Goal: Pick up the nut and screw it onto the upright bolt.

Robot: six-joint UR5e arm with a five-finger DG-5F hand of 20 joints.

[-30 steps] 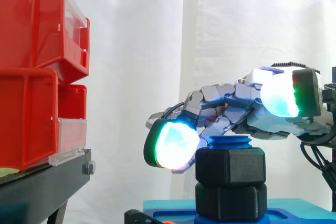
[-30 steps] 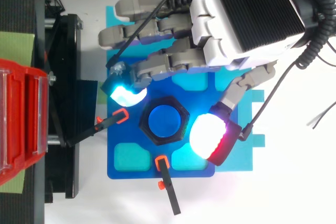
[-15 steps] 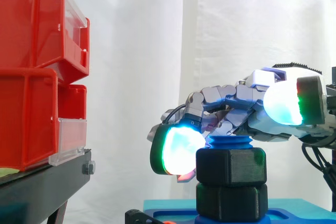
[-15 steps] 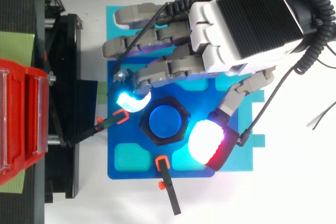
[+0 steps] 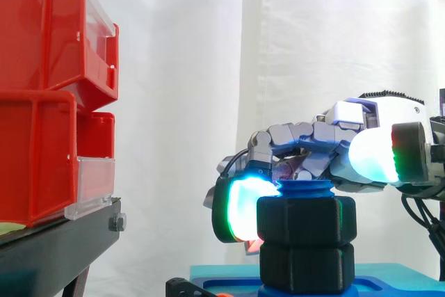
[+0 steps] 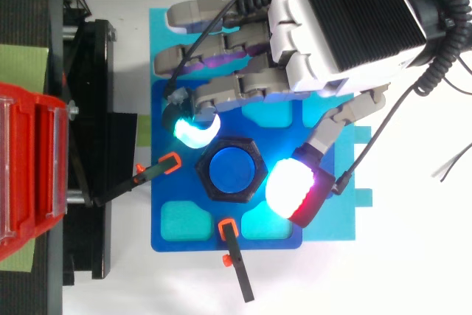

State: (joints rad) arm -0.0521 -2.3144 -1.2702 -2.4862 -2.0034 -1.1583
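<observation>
red bins (image 5: pixel 42 95) on black stand (image 5: pixel 59 247), contents hidden, hand (image 6: pixel 335 31) pinching black nut (image 5: pixel 306 220) on blue bolt (image 5: pixel 304 189)

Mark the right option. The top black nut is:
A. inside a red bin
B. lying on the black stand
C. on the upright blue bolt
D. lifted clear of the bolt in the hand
C: the top black nut rings the blue bolt, whose tip stands out just above it in the side view.
</observation>
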